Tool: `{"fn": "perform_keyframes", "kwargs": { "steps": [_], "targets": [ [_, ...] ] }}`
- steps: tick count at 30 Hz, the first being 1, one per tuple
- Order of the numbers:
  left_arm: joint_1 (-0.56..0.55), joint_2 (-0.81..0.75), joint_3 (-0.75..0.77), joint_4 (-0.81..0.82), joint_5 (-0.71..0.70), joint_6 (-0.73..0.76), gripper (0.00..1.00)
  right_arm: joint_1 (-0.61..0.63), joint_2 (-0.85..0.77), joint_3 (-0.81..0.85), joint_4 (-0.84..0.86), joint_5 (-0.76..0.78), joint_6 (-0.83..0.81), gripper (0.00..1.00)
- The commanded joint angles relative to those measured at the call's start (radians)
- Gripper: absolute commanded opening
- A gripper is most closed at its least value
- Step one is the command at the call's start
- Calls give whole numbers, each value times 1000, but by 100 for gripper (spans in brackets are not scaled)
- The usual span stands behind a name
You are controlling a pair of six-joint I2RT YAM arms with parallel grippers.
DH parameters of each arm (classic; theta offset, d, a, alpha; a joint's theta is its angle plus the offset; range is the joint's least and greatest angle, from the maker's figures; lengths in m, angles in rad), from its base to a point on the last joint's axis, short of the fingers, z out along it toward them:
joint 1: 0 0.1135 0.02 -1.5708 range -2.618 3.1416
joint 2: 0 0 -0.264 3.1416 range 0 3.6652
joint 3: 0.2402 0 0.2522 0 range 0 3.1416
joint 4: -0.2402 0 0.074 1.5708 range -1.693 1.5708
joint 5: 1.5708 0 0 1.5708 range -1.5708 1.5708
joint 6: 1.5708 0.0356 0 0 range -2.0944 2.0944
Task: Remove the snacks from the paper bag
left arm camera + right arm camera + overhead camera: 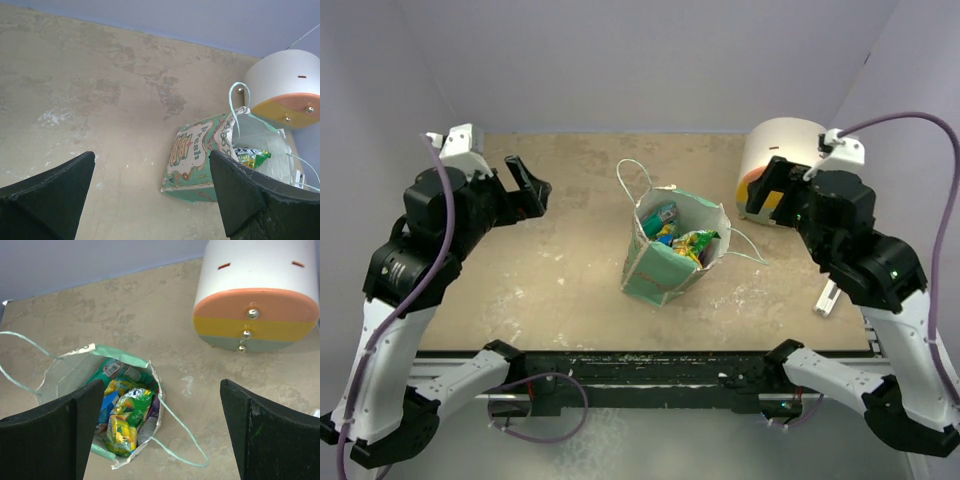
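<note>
The mint-green paper bag (658, 272) stands open in the middle of the table, its string handles lying loose. The snacks (686, 241) sit inside it: a yellow-green packet (125, 417) on top, with teal, blue and purple ones under it. The left wrist view shows the bag's patterned side (197, 150) and one packet (252, 159) at the mouth. My left gripper (532, 182) is open and empty, well left of the bag. My right gripper (772, 190) is open and empty, up and to the right of the bag. In the right wrist view, the right gripper (161, 385) looks down at the bag's mouth.
A cream-orange-yellow cylinder (775, 150) lies at the back right, just behind my right gripper; it also shows in the right wrist view (255, 295). A small white block (826, 298) lies near the right edge. The purple walls close in on both sides.
</note>
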Motion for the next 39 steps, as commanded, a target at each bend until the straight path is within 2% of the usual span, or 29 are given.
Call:
{"fn": "perform_keyframes", "kwargs": {
  "steps": [1, 6, 14, 19, 27, 29, 35, 39],
  "targets": [
    [40, 54, -44, 124, 75, -44, 99, -8, 22, -55, 125, -78, -8, 100],
    [66, 133, -88, 223, 154, -59, 99, -12, 86, -104, 201, -138, -24, 100],
    [80, 305, -92, 345, 318, -61, 99, -16, 246, -48, 219, -125, -85, 100],
    [64, 435, -46, 382, 443, -114, 99, -20, 319, -15, 228, -110, -137, 100],
    [-26, 619, 104, 380, 529, -104, 99, -83, 347, -8, 247, -195, -152, 100],
    [-40, 630, 129, 378, 538, -81, 99, -116, 348, -14, 236, -222, -141, 100],
    [-29, 516, 99, 328, 419, -10, 99, -192, 324, -47, 243, -273, -131, 100],
    [-17, 447, 109, 315, 445, 22, 99, -197, 324, -39, 245, -279, -136, 100]
  ]
}}
